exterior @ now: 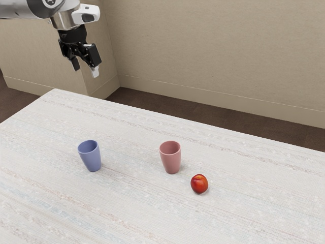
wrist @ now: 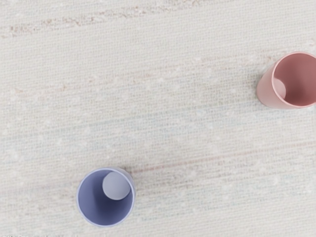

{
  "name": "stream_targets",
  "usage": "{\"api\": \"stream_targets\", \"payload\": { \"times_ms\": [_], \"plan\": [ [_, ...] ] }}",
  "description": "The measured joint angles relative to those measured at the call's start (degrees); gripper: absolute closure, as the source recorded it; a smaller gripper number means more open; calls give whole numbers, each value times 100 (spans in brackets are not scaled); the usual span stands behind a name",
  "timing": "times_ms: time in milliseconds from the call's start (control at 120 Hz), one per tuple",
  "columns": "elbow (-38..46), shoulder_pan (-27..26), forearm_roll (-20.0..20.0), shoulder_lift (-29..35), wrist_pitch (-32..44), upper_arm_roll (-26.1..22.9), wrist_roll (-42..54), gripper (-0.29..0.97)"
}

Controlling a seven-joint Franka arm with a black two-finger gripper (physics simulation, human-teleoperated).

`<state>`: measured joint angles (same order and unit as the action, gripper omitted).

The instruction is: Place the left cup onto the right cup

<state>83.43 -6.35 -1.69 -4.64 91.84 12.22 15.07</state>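
1. The pale table (exterior: 244,213) spans the exterior view's lower half.
2. My gripper (exterior: 85,67) hangs at upper left, fingers apart, holding nothing.
3. The blue cup (exterior: 89,155) stands upright left of centre, the pink cup (exterior: 170,157) mid-frame.
4. A red fruit (exterior: 199,183) sits near the pink cup.

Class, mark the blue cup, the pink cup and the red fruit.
Blue cup (exterior: 90,156), exterior view, outer wall.
Pink cup (exterior: 170,158), exterior view, outer wall.
Red fruit (exterior: 199,183), exterior view, middle of its skin.
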Motion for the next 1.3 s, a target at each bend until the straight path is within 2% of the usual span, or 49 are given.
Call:
{"api": "stream_targets", "payload": {
  "times_ms": [308,575,792,975,1150,1300],
  "plan": [
    [114,-3,-26,6,23,0,-118,0],
    [1610,8,-213,531,372,-9,-187,0],
    [2685,76,-88,768,1104,-189,-303,0],
    [3109,-56,157,618,1553,-200,-541,0],
    [3255,-115,211,265,2072,-157,-686,0],
    [3261,83,204,-38,2405,-148,-708,0]
  ]
}}
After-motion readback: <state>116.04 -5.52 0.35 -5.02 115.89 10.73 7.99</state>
